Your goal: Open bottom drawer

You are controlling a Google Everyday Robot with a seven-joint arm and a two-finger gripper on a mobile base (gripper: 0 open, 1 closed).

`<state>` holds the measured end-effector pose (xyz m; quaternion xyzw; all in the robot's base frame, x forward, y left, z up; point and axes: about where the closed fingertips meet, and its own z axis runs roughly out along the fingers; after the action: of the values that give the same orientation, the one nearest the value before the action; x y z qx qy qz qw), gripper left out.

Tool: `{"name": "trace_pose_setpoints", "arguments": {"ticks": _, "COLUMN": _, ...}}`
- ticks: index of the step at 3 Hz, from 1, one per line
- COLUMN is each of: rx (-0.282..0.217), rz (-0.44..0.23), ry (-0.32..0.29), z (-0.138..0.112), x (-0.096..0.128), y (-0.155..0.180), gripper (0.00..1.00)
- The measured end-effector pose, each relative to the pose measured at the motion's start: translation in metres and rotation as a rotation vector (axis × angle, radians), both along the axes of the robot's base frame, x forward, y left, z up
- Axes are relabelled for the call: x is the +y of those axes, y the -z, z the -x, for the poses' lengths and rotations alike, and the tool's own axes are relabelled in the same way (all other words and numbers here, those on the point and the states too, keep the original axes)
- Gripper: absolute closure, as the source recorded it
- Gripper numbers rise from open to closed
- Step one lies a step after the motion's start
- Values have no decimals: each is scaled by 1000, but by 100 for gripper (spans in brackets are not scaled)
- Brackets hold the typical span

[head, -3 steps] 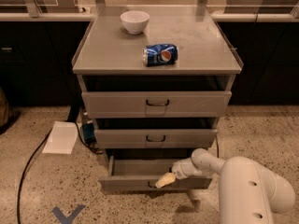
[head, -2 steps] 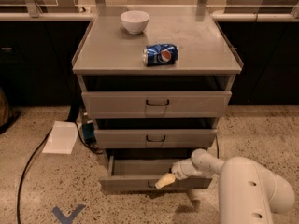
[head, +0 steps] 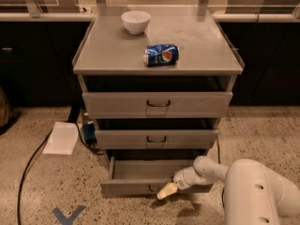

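Observation:
The bottom drawer (head: 140, 170) is the lowest of three in a grey metal cabinet. It stands pulled out, showing its shallow grey tray, with a small dark loop handle (head: 153, 188) at the centre of its front. My gripper (head: 167, 191) comes in from the right on a white arm (head: 253, 191) and sits at the drawer front, just right of the handle. Its pale fingertip (head: 165, 191) lies against the front's lower edge.
The middle drawer (head: 156, 138) and the top drawer (head: 158, 104) sit above, each slightly out. On the cabinet top lie a white bowl (head: 135, 21) and a blue soda can (head: 161, 55) on its side. A white paper (head: 62, 138) and a black cable (head: 33, 161) lie on the floor at left.

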<state>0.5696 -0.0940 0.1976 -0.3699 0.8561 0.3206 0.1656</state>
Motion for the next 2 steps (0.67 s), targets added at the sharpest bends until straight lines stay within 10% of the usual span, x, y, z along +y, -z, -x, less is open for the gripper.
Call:
{"name": "trace_pose_setpoints", "arguments": {"ticks": 1, "rx": 53, "rz": -43, "ry": 24, "z": 56, "x": -2, "y": -23, "gripper": 0}}
{"name": "trace_pose_setpoints", "arguments": {"ticks": 2, "rx": 54, "rz": -43, "ry": 23, "z": 56, "x": -2, "y": -22, "gripper": 0}}
